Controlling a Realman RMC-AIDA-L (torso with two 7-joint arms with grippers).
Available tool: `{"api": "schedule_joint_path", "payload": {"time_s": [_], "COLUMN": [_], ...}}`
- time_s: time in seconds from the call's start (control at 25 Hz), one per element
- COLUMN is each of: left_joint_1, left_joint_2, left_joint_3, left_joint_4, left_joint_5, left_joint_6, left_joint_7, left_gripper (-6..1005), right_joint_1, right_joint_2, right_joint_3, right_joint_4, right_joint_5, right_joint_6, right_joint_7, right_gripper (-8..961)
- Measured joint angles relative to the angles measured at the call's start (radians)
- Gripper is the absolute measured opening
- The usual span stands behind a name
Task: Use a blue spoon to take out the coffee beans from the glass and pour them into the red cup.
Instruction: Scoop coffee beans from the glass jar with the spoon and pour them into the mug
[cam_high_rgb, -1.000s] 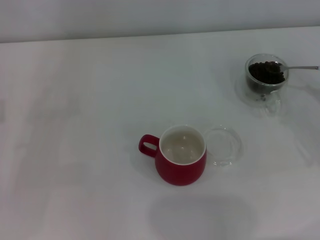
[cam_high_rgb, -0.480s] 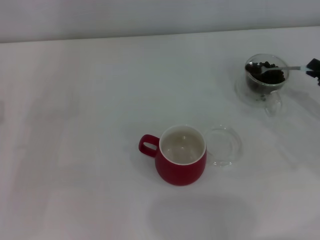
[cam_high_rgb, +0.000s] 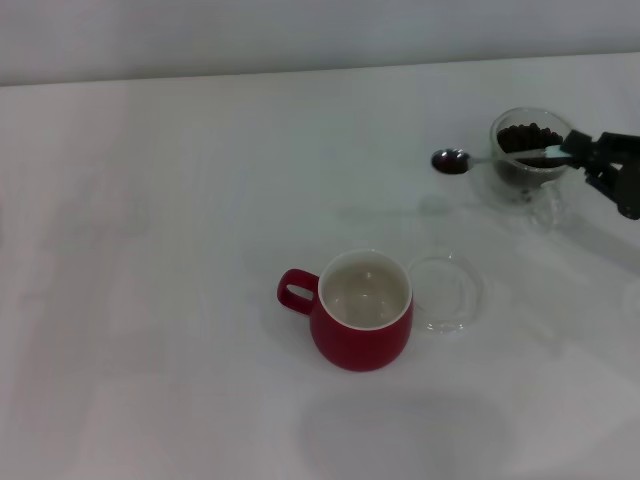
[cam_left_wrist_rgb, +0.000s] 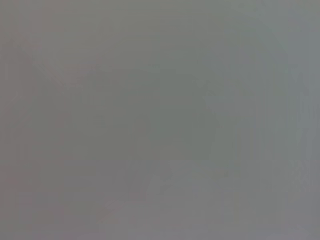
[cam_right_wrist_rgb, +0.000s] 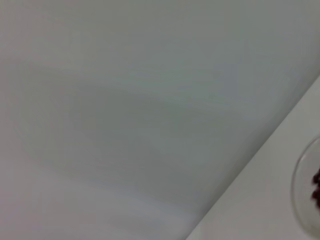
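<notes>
The red cup stands at the table's middle front, its cream inside holding no beans that I can see. The glass stands at the far right with coffee beans inside; its rim shows at the edge of the right wrist view. My right gripper reaches in from the right edge and is shut on the pale handle of the blue spoon. The spoon is held level above the table, its bowl left of the glass and dark with beans. The left gripper is out of view.
A flat clear glass saucer lies right beside the red cup on its right. The white table ends at a grey wall at the back. The left wrist view shows only plain grey.
The spoon has lifted out of the glass and moved left, its bowl now outside the glass with beans in it. My right gripper has come further into view from the right.
</notes>
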Motion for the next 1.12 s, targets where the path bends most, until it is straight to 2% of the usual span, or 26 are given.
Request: {"api": "schedule_joint_path", "payload": {"time_s": [0.24,0.48,1.12], "left_joint_1": [0.000,0.000,-0.023], "left_joint_2": [0.001,0.003,0.005], "left_joint_3": [0.000,0.000,-0.006], "left_joint_4": [0.000,0.000,0.026], "left_joint_5": [-0.001,-0.002,-0.003], "left_joint_6": [-0.003,-0.007,0.005], "left_joint_7": [0.000,0.000,0.001], "left_gripper": [504,503,504], "right_joint_1": [-0.010,-0.017,-0.010], "right_joint_2": [0.029,0.045,0.054], "right_joint_3": [0.000,0.000,-0.127], "right_joint_4": [-0.034,-0.028,0.024], "right_joint_5": [-0.030,-0.035,-0.034], "right_joint_6": [0.050,0.075,0.084], "right_joint_7": [-0.012,-0.030,0.020], "right_gripper": [141,142,141]}}
